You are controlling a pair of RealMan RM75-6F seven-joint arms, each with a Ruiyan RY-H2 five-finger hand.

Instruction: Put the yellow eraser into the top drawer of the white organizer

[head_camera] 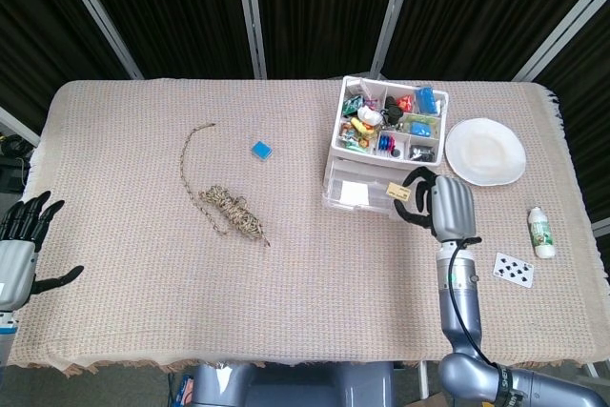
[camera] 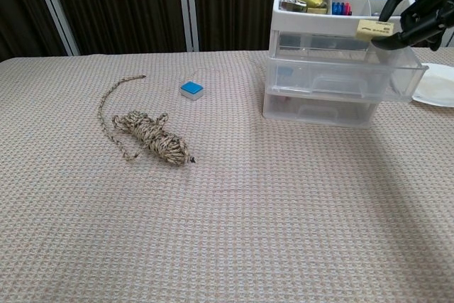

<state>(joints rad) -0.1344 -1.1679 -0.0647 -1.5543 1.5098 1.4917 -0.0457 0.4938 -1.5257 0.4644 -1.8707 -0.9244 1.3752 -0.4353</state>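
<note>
- The left hand (head_camera: 21, 240) hangs off the table's left edge, fingers spread, holding nothing.
- A coil of rope (head_camera: 232, 210) and a blue block (head_camera: 261, 150) lie mid-table.
- The white organizer (camera: 340, 47) has its top drawer (camera: 347, 76) pulled out.
- The yellow eraser (camera: 374, 29) is pinched at the fingertips of the right hand (head_camera: 440, 204), above the open drawer.
- A white plate (head_camera: 485, 151) lies right of the organizer.
</note>
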